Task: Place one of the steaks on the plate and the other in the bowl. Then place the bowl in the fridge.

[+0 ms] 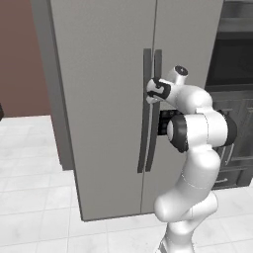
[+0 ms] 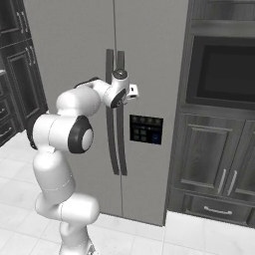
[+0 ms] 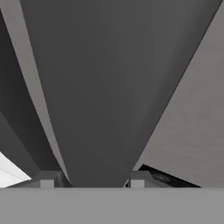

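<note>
In the left base view, the pincer [image 1: 150, 95] is reaching the fridge [image 1: 104, 99] handles, doors shut: the opening step. In the right base view, an oven [image 2: 224, 69] is crowding the right door's swing. In the hand view, fingertips [image 3: 47, 178] are straddling a handle [image 3: 105, 96]; whether they are gripping, I cannot tell.

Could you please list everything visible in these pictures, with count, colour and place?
Tall grey two-door fridge: one, grey, doors shut, in front of the robot.
Long dark vertical fridge handles: two, dark grey, side by side at the door seam.
Dark control panel: one, black, on the right door.
Dark built-in oven: one, black, right of the fridge.
Dark wooden cabinets: several, dark brown, below the oven.
White tiled floor: one, white.
White robot arm: one, white with dark joints.
Gripper: one, around a handle, jaws on either side.
</note>
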### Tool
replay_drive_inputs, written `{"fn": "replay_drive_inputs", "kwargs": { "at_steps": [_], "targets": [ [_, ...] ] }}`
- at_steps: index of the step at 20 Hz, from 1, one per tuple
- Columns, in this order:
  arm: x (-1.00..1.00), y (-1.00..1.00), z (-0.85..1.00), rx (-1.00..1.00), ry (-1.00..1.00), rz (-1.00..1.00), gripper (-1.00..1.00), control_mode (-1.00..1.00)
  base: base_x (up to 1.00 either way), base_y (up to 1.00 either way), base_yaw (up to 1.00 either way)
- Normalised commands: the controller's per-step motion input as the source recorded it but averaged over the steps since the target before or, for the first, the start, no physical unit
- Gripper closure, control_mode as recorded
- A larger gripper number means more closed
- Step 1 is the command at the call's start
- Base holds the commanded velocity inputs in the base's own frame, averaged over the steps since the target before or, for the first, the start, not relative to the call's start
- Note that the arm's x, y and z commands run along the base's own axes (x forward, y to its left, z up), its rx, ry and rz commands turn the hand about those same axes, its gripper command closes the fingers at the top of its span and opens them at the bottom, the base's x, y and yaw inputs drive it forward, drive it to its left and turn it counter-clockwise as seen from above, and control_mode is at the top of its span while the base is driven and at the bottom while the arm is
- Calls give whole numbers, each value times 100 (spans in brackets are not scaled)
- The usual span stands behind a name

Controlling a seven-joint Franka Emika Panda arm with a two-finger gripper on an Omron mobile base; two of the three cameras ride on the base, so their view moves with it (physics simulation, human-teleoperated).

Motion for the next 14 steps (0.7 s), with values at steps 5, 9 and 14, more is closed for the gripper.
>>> {"fn": "replay_drive_inputs", "kwargs": {
  "at_steps": [5,9,14],
  "targets": [
    [0,0,0,0,0,0,100,-100,0,0,0],
    [0,0,0,0,0,0,100,-100,0,0,0],
    [0,0,0,0,0,0,100,-100,0,0,0]
  ]
}}
